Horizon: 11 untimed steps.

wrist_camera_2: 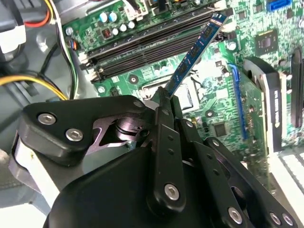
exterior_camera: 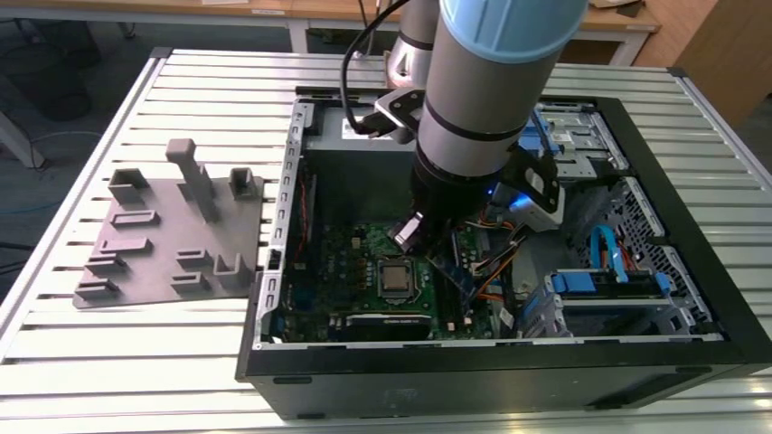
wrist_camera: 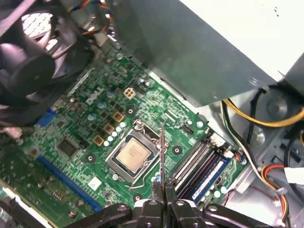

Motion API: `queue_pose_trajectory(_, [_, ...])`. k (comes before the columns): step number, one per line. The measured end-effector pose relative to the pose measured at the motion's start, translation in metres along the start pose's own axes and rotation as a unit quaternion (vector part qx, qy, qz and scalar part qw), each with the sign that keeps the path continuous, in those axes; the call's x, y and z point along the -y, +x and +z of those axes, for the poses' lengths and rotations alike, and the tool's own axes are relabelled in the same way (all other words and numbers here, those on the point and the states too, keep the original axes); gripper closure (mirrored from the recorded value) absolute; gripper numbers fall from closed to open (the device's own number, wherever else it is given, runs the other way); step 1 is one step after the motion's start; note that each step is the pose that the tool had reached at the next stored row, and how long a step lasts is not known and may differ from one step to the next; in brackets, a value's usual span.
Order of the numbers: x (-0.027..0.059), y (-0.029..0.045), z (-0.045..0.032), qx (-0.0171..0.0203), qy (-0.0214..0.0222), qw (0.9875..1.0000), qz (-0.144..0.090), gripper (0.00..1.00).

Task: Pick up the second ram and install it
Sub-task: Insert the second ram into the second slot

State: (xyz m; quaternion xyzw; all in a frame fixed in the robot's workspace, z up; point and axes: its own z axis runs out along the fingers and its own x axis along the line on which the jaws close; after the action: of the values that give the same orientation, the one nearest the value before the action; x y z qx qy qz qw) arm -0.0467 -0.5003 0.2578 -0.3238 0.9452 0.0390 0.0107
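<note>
One grey-and-blue jointed robot arm (exterior_camera: 483,99) reaches down into one open black desktop computer case (exterior_camera: 507,362) lying on a slatted metal table (exterior_camera: 72,362). The black two-fingered gripper (wrist_camera_2: 166,97) is closed on the second ram (wrist_camera_2: 197,50), a long, thin, dark blue-green memory stick with a row of black chips; in the second wrist view the stick projects from between the fingertips (wrist_camera_2: 163,102) and is held above the large green square motherboard (wrist_camera: 85,137), clear of it. In the first wrist view the stick appears edge-on as one thin vertical line (wrist_camera: 162,152) just beside the single square silver processor (wrist_camera: 131,155). The parallel long memory slots (wrist_camera_2: 142,50) lie near the stick's far end; one of them already appears to hold a module, though the exact slot count cannot be told. One black round fan (wrist_camera: 33,66) sits at the board's edge. To the exterior view's left of the case rests one grey moulded plate with upright blocks (exterior_camera: 157,244).
</note>
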Motion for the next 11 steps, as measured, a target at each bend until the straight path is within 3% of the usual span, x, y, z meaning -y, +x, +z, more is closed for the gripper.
queue_pose_trajectory(5, [0.0,0.0,0.0008,0.0031,0.0021,0.999,0.045,0.89])
queue_pose_trajectory(11, [0.0001,0.0,0.0014,0.0067,0.0045,0.9951,0.099,0.89])
